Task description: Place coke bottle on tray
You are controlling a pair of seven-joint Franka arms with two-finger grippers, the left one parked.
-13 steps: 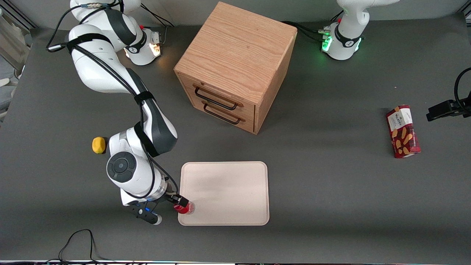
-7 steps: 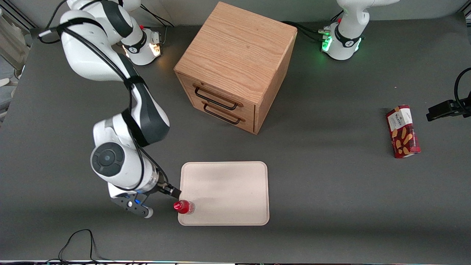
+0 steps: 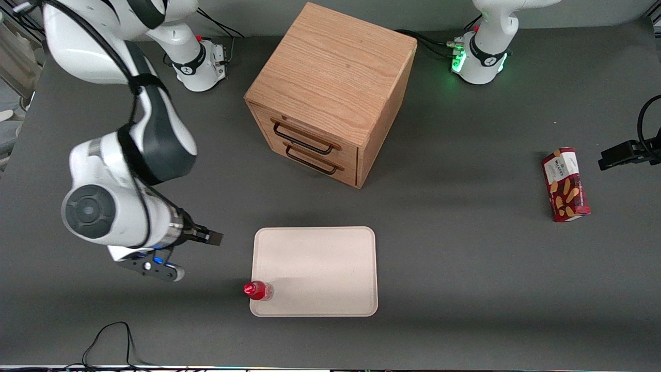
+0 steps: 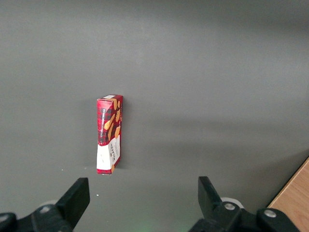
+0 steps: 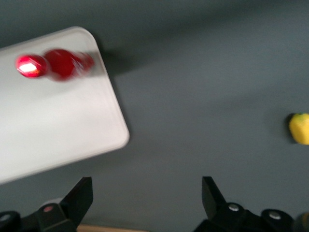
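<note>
The coke bottle, small and red with a red cap, stands upright on the tray, on the corner nearest the front camera at the working arm's end. The right wrist view shows the coke bottle from above on the cream tray. My gripper hangs raised over bare table beside the tray, toward the working arm's end, well apart from the bottle. Its fingers stand wide open with nothing between them, as the gripper shows in its own wrist view.
A wooden two-drawer cabinet stands farther from the front camera than the tray. A red snack box lies toward the parked arm's end. A small yellow fruit lies on the table. A black cable loops at the table's near edge.
The gripper let go of the coke bottle on the tray's corner, then rose and drew away toward the working arm's end. The bottle stays upright where it was set.
</note>
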